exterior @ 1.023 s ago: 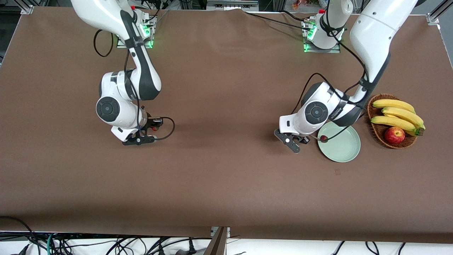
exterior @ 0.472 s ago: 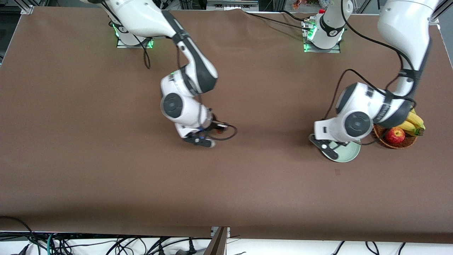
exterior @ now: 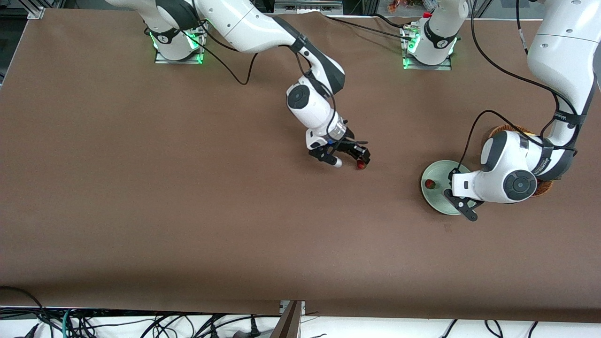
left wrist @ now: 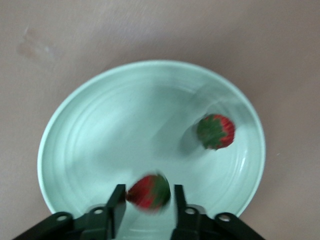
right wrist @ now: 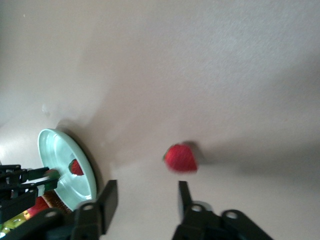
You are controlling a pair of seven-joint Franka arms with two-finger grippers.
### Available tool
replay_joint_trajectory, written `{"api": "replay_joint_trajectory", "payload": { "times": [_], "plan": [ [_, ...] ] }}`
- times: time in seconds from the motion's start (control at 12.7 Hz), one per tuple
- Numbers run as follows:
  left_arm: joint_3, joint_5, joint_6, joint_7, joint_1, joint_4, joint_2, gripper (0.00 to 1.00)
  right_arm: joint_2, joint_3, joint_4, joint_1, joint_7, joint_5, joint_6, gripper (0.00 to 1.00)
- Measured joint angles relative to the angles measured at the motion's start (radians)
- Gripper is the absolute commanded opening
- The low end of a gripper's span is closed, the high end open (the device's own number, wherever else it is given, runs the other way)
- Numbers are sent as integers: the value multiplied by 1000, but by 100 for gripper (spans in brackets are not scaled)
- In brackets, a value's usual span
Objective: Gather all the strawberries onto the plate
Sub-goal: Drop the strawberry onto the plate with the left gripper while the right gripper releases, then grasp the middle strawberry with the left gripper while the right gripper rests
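The mint-green plate (exterior: 435,202) lies near the left arm's end of the table, with one strawberry (exterior: 430,183) on it. In the left wrist view that strawberry (left wrist: 216,131) rests on the plate (left wrist: 100,140). A second, blurred strawberry (left wrist: 148,191) sits between the parted fingers of my left gripper (left wrist: 146,189), touching one finger only. My left gripper (exterior: 462,206) is over the plate's near rim. My right gripper (exterior: 350,160) is open low over mid-table. A third strawberry (exterior: 360,164) is just past its fingertips, not held, and also shows in the right wrist view (right wrist: 181,157).
The brown wicker basket (exterior: 504,127) stands beside the plate, toward the left arm's end, mostly hidden by the left arm. The right wrist view shows the plate (right wrist: 65,175) and the left gripper farther off. A small mark (exterior: 447,227) is on the cloth near the plate.
The right arm swung from its own end toward mid-table with a strawberry; its fingers are now open and the berry is past them. The left gripper moved from beside the plate to over it.
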Motion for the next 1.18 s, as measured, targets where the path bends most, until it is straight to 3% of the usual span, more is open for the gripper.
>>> {"api": "replay_joint_trajectory", "payload": {
  "times": [0.24,0.47,0.63,0.87,1.02,1.18],
  "plan": [
    [-33,-3,-10,-4,-4,9,-20,100,-68,-81,57,-70,-27,-48,-312,96],
    [-113,-96,-105,-133,-8,23,-66,100,-218,-118,70,-230,-265,-71,-732,99],
    [-178,-115,-129,-306,-15,18,-77,100,-321,-201,38,-291,-445,-94,-944,99],
    [-249,-115,-119,-615,-44,-33,-76,100,-511,-303,-146,-306,-643,-196,-1049,99],
    [-254,-108,-19,-813,-105,-107,-72,100,-689,-303,-313,-335,-710,-306,-1089,99],
    [-253,-72,151,-997,-155,-216,-62,100,-866,-250,-414,-435,-772,-383,-1195,99]
  ]
}}
